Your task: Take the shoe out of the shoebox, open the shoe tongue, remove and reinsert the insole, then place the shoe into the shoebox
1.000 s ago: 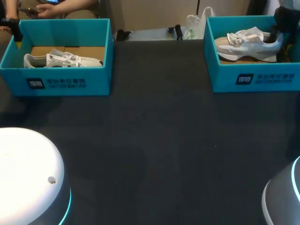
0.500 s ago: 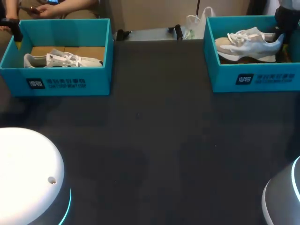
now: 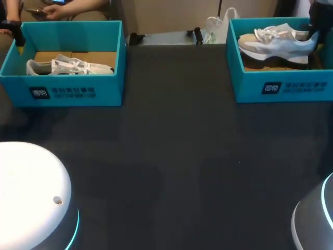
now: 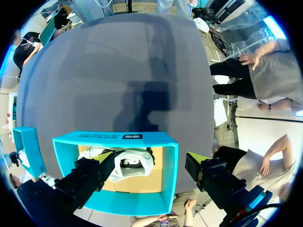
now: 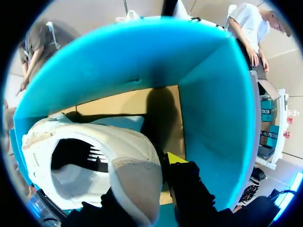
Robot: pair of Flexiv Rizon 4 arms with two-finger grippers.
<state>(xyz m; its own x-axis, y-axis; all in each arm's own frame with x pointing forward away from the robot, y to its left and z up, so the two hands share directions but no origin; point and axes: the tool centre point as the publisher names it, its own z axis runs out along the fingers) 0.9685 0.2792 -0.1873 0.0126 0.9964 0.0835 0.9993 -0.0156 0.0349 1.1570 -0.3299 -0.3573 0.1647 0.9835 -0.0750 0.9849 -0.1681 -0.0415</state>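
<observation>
A white and grey shoe (image 3: 276, 44) hangs tilted inside the right teal shoebox (image 3: 281, 86), toe slightly up. My right gripper (image 3: 314, 28) is shut on that heel at the box's far right corner. The right wrist view shows the heel collar (image 5: 135, 165) pinched at my right gripper (image 5: 151, 177), with one yellow fingertip (image 5: 175, 157) showing beside it. A second white shoe (image 3: 67, 66) lies in the left teal shoebox (image 3: 62, 91). My left gripper (image 4: 150, 158) stands open above that box (image 4: 113, 138); its shoe (image 4: 130, 161) lies by one finger.
A crumpled plastic bag (image 3: 216, 28) and small black items (image 3: 136, 37) sit at the table's far edge between the boxes. The dark tabletop (image 3: 171, 156) stretches between them and the two white robot bases (image 3: 31, 192) at the front corners.
My right gripper has closed on the shoe's heel and raised it, so the shoe sits higher in the right box. The left arm and left shoe have not moved.
</observation>
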